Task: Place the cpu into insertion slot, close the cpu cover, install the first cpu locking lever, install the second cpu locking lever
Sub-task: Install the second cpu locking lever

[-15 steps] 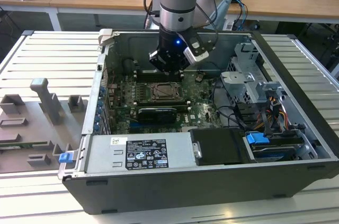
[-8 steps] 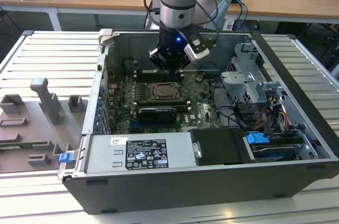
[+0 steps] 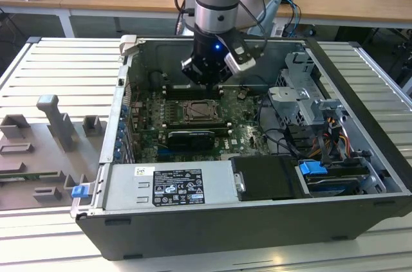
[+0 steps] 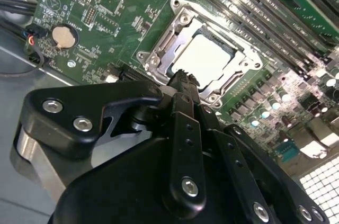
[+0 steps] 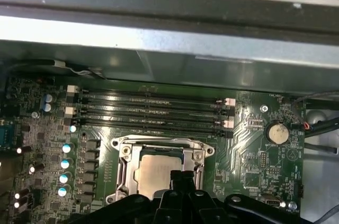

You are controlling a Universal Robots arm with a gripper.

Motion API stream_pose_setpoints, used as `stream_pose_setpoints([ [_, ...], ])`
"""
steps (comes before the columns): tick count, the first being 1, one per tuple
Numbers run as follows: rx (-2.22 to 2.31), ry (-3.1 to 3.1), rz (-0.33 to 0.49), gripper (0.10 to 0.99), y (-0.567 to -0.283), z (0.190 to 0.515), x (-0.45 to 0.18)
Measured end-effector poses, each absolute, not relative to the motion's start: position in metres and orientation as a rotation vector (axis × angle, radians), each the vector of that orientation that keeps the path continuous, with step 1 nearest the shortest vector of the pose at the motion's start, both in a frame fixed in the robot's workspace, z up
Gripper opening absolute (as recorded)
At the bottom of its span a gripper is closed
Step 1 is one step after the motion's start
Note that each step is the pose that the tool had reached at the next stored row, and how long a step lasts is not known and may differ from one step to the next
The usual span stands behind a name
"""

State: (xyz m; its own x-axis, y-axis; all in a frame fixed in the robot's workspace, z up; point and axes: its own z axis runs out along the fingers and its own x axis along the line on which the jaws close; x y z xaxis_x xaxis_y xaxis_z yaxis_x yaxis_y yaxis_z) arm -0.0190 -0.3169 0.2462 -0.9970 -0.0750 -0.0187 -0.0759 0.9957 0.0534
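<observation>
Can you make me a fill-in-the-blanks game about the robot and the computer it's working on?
1. The pale square cpu lies inside the insertion ____.
2. The silver cpu cover is folded ____ around the chip.
3. The gripper hovers just above the ____.
4. The round coin battery sits on the ____ circuit board.

Missing words: slot; down; cpu; green

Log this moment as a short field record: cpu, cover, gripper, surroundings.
cpu: pale square chip seated in the insertion slot
cpu cover: silver frame lying flat around the chip, in both wrist views
gripper: jaws closed together, tip just above the socket's edge, holding nothing
memory slots: long black rows beside the socket
case: open desktop chassis, arm reaching in from above
</observation>
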Motion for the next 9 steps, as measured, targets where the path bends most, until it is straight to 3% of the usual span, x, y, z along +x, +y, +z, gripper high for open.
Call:
stream_pose_setpoints([
  [9, -0.118, 3.126, 0.085, 0.106, -0.328, 0.246, -0.019],
])
